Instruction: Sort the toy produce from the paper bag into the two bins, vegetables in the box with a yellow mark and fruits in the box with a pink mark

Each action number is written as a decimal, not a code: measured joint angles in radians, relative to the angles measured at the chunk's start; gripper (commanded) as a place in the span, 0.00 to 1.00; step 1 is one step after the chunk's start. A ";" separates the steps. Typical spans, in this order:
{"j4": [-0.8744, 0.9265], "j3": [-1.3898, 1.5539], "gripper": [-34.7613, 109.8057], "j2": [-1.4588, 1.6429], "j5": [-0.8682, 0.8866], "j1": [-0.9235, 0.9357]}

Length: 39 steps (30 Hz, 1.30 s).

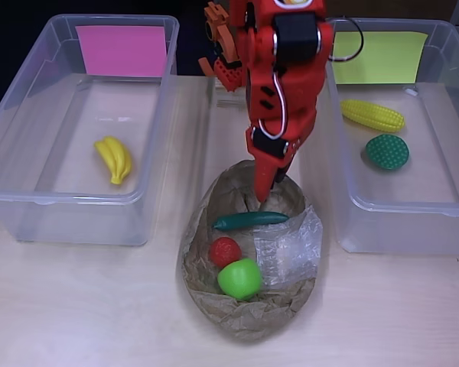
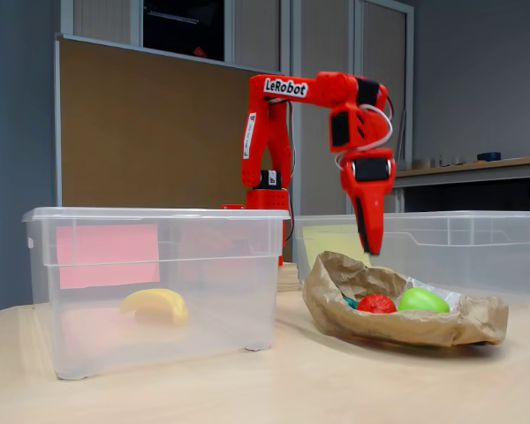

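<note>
A crumpled brown paper bag lies open between the two bins. Inside it are a dark green cucumber, a red strawberry and a green apple. My red gripper hangs just above the bag's far rim, pointing down, its fingers partly open with nothing between them. The left bin with the pink mark holds a yellow banana. The right bin with the yellow mark holds a corn cob and a round green vegetable.
A clear plastic piece lies in the bag's right side. Bare wooden table stretches in front of the bins and bag. A brown partition stands behind the arm's base.
</note>
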 measured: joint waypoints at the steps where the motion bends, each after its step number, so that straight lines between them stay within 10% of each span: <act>1: -0.014 -0.008 0.38 -0.031 -0.017 -0.005; 21: -0.106 0.054 0.38 -0.077 -0.486 0.135; 39: -0.192 -0.146 0.30 -0.413 -0.525 0.118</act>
